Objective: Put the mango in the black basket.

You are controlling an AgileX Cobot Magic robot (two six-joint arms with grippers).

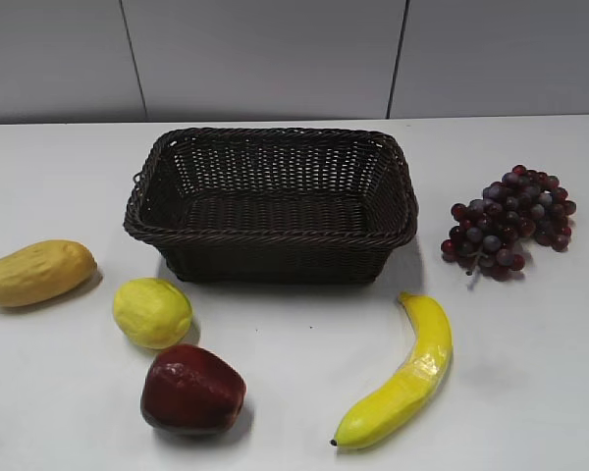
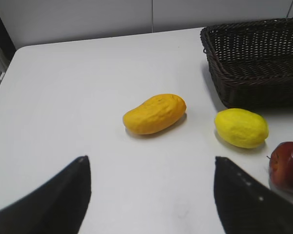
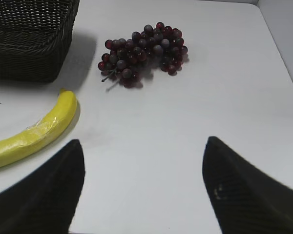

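We find the mango [image 1: 34, 273] lying on its side on the white worktop [image 1: 294, 392], at the far left of the exterior view and well apart from the basket [image 1: 271, 235]. It lies clear of the lemon [image 1: 153, 312], so our left gripper [image 2: 151, 195] has room to straddle it. We see that gripper's fingers [image 2: 58, 200] spread wide and released, holding nothing, with the mango framed ahead between them. We judge this a pre-grasp pose. Our right gripper [image 3: 141, 190] is likewise spread and empty, over bare worktop between the banana [image 3: 31, 136] and the grapes [image 3: 144, 51].

Surface notes:
- Mango: oblong, matte golden-orange, lightly dimpled, one end tapered.
- Lemon: rounder, paler yellow, bumpy.
- Basket: rectangular dark woven wicker, flared sides, braided rim, empty. We judge the open top an easy drop target.
- Apple [image 1: 192, 391]: dark red, glossy, near the lemon.
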